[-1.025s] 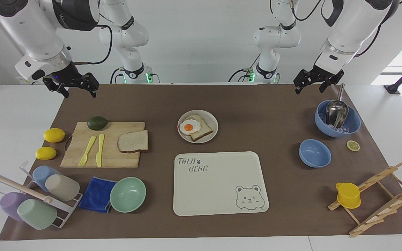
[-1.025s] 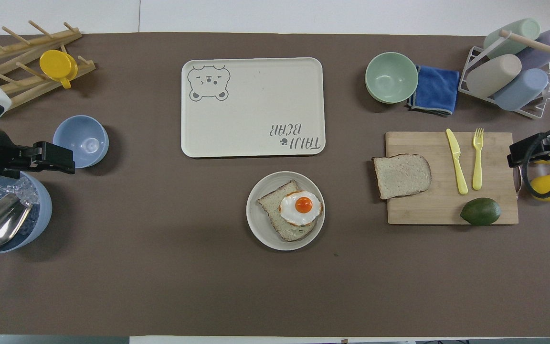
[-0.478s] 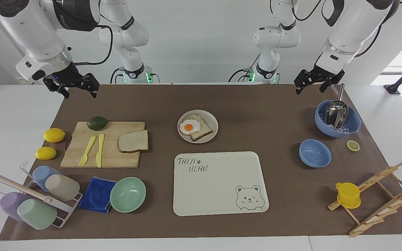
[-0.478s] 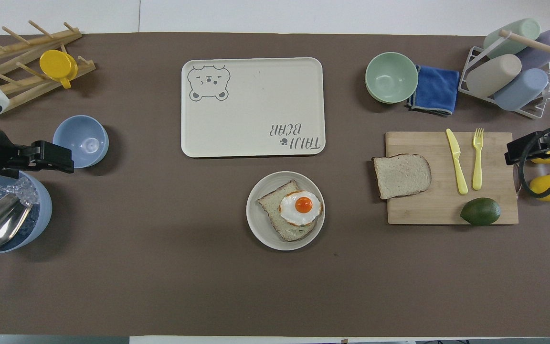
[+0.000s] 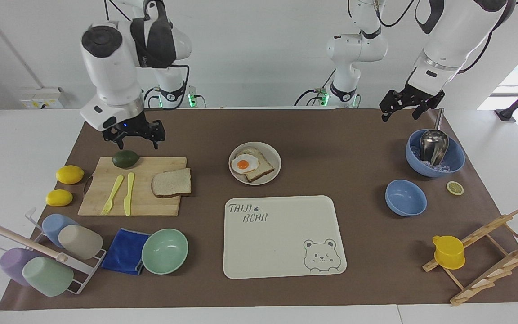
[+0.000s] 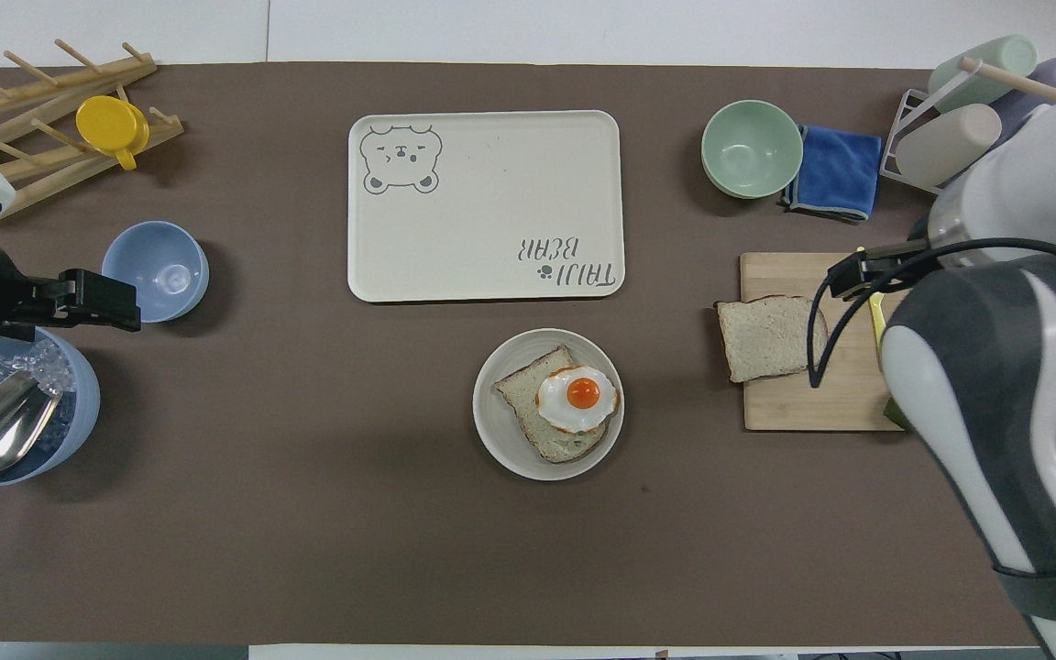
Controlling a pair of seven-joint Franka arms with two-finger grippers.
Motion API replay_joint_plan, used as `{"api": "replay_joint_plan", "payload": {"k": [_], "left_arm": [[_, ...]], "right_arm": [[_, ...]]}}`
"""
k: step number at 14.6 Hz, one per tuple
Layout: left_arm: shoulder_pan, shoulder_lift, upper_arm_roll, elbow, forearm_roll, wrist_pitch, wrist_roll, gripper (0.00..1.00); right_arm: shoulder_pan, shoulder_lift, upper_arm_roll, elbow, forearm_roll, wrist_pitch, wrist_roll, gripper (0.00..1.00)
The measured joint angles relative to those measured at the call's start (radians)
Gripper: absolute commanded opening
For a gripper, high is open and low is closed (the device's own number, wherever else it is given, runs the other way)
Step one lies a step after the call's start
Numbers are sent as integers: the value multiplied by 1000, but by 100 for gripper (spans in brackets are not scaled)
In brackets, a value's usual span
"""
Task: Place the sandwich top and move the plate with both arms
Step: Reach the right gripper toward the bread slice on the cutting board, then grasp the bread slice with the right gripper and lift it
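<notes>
A brown mat (image 5: pixel 331 130) covers the white table before a pale wall. On it, the sandwich top (image 5: pixel 171 182) lies on a wooden cutting board (image 5: pixel 151 202) toward the right arm's end; the plate (image 5: pixel 268 179), holding egg-topped bread, sits mid-table, nearer the robots than the bear tray (image 5: pixel 281 252). The right gripper (image 5: pixel 135 136) hangs, fingers spread, above the board's sandwich-top side, away from the avocado (image 5: pixel 125 158), which the arm hides from overhead. The left gripper (image 5: pixel 405 105) waits, spread, near the scoop bowl (image 5: pixel 454 162).
</notes>
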State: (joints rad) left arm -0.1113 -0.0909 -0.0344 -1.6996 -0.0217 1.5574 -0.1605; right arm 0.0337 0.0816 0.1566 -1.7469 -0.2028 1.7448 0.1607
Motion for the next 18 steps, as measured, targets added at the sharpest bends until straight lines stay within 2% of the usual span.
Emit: {"api": "replay_joint_plan", "payload": {"k": [3,8,18], "left_arm": [[0,0,0,0,0,0,0,100],[0,0,0,0,0,1,0,100],[0,0,-1,0,0,1,0,100]], "right_arm": [[77,104,39,-41,-139,98,179,100],[98,181,42,-150,-162,261,333,100],[129,196,44,-258,-172,313,383,100]]}}
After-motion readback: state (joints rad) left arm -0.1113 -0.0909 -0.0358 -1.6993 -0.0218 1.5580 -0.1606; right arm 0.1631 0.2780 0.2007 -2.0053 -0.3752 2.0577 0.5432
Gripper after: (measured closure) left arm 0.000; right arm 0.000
